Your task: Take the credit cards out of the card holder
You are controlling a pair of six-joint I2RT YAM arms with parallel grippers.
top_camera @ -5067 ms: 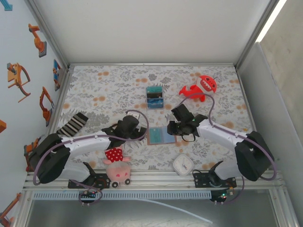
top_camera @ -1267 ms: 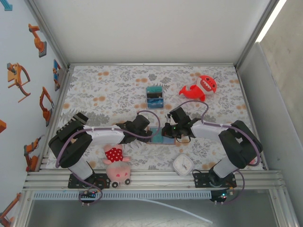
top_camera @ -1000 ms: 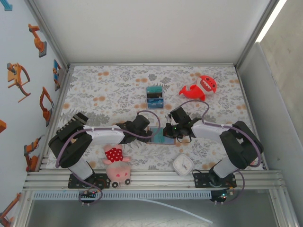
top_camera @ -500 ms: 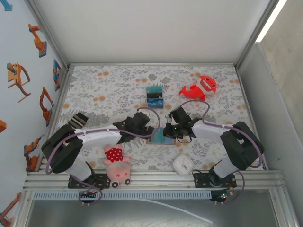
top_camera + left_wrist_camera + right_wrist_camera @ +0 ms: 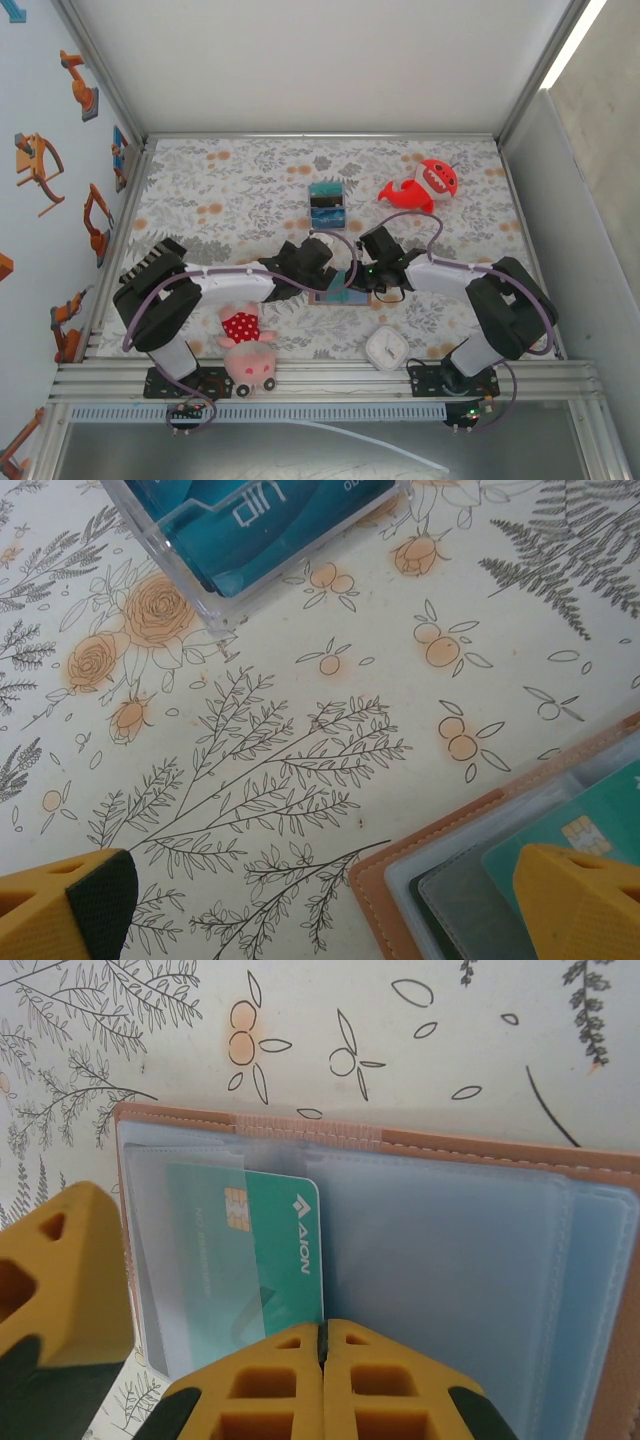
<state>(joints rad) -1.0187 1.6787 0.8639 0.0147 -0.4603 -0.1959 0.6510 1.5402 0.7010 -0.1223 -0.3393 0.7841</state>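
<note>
Far left of the floral-patterned counter [image 5: 230, 190], a black-and-white striped sock [image 5: 155, 262] lies by the left edge. By the near edge sits a pink plush pig in a red polka-dot bib [image 5: 245, 350].

Now the left claw [image 5: 325, 278] reaches in at the middle, and its wrist view shows the left claw [image 5: 320, 910] spread wide, gripping nothing. One yellow fingertip [image 5: 65, 905] hangs over bare cloth; the other sits above a corner of the open tan-brown leather card holder [image 5: 375, 890].

That card holder [image 5: 338, 294] lies flat on the counter's middle, closer to the near edge, clear sleeves up. A green credit card with a gold chip [image 5: 250, 1260] is tucked in a sleeve, and a darker card [image 5: 455, 900] sits beside the green one [image 5: 590, 825].

Toward the far edge, well apart, stands the teal-black-blue striped box [image 5: 327, 205] in clear plastic.

From the right comes the right claw [image 5: 355, 283]. Up close, the right claw [image 5: 322, 1380] is shut tight, fingertips together at the sleeve's edge just beside the green card. Whether any plastic is nipped cannot be told.

Further right, a white square clock [image 5: 385, 347] rests near the near edge, and a red plush shark [image 5: 425, 185] sits toward the far right corner.
</note>
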